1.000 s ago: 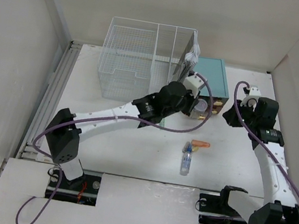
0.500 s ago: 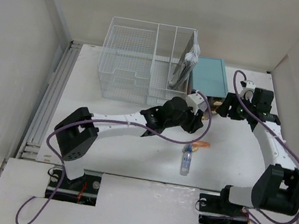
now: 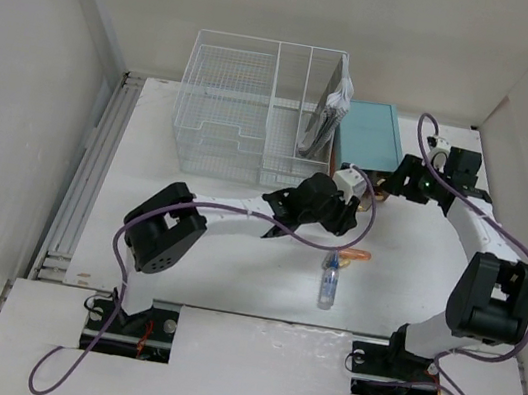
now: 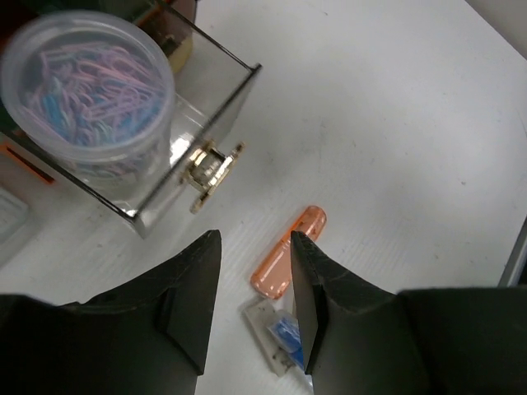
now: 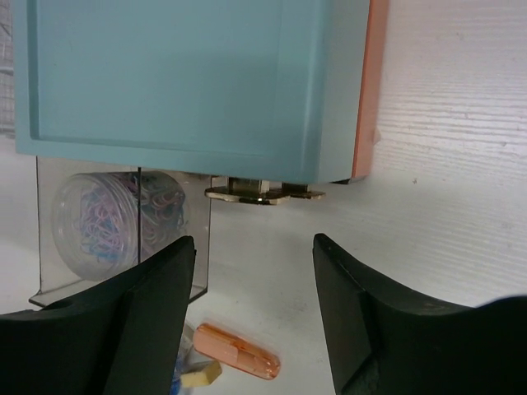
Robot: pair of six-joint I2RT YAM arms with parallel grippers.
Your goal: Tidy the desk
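Note:
The desk is a white tabletop. At its back stands a teal box with a clear drawer pulled out. Inside the drawer sits a jar of coloured paper clips. My left gripper hovers just in front of the drawer's gold knob, open and empty. Below it lie an orange capsule-shaped case and a clear item with a blue part. My right gripper faces the box front, open and empty, near a second gold knob.
A white wire-mesh rack stands left of the teal box, with a spiral notebook upright in its right slot. A clear bottle with a blue part lies near the orange case. White walls close in on both sides.
Both grippers have opened. My left gripper has drawn back from the drawer toward the orange case. My right arm has moved down and a little closer to the front of the teal box.

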